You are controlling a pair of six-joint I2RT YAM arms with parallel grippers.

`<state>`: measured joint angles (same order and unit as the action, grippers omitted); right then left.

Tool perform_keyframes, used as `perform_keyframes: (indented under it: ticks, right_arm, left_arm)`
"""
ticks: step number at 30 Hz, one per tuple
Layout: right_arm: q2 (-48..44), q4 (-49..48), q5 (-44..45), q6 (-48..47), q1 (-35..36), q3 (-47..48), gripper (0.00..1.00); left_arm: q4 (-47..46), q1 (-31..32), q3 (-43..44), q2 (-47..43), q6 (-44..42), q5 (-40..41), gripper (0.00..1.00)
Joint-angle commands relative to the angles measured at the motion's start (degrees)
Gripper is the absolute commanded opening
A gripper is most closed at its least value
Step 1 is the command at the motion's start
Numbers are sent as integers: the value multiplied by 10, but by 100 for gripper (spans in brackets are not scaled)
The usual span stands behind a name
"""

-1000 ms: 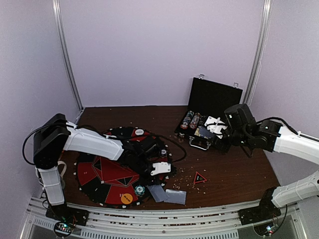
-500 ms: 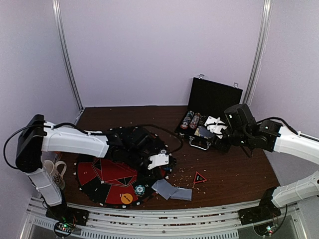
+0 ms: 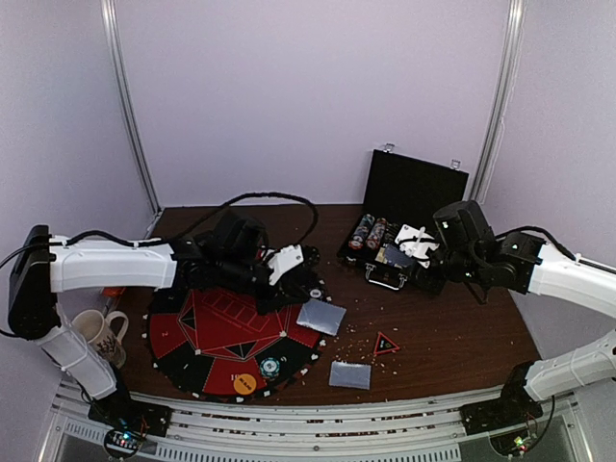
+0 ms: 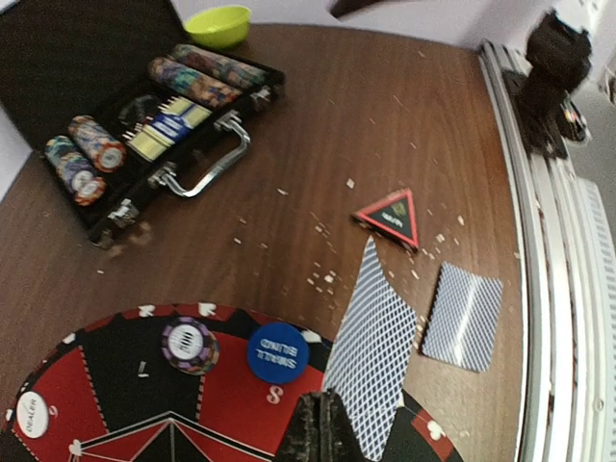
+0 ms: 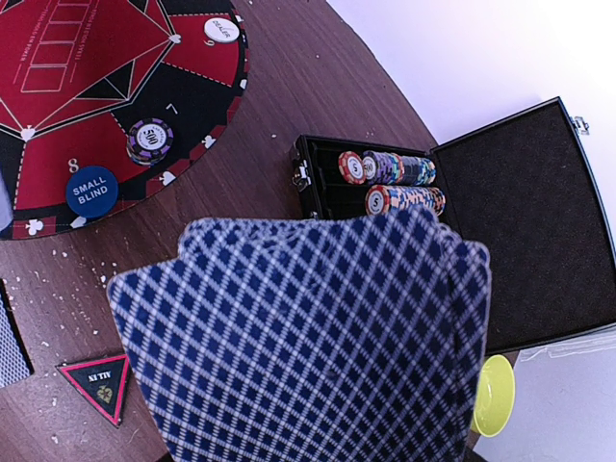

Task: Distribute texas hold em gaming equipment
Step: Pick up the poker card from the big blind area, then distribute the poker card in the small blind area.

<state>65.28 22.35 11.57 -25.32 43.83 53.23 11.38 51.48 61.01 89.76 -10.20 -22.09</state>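
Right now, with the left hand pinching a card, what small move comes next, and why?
Probably lower the left hand and release its card onto the rim of the mat: the hand is shut on it, and another card already lies off the mat on the table.

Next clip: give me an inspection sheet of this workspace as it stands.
Surface: brown table, with a round red-black mat on its left part.
Job's things: loose card flat on the table; chip and blue disc on the mat; chip rows in the open case.
Clutter: pale crumbs, triangle marker, mug, yellow bowl.
Grippers: left gripper shut on the held card; right gripper grips a card fan.
Cables: black cable arcs beyond the mat's far side.
Surroundings: lilac walls, metal rail at the near edge.
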Motion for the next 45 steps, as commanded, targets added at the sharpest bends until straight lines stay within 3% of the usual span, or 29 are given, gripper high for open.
perform_keyframes:
  ticks: [1,11,19,30,31,33,35,40,42,45]
  right_arm:
    - [-8,-6,12,-1,-3,4,50]
    - [-4,-7,12,-3,-3,2,50]
    - [-2,-5,5,-2,-3,2,50]
    - [4,-4,1,-3,-3,7,50]
    - [4,-4,0,-3,-3,8,50]
    - [6,-2,-1,-3,-3,11,50]
    - [7,0,-3,-3,-3,13,50]
    - [1,4,-17,-8,-3,12,50]
    - [1,5,-29,-9,-2,14,50]
    - [11,5,-43,-14,3,17,50]
  left_arm:
    - [-124,-41,6,-3,87,42,0]
    - [-288,-138,70,142,259,127,0]
    - [-253,-148,162,279,354,168,0]
    - [-207,-147,161,318,381,124,0]
    - [-200,-148,163,319,384,125,7]
    - [-185,-147,165,317,389,139,38]
    - [-177,-148,162,304,394,154,58]
    - [-197,-146,125,212,391,176,76]
    - [-208,-139,102,164,377,190,97]
    - [-198,-103,98,107,311,192,98]
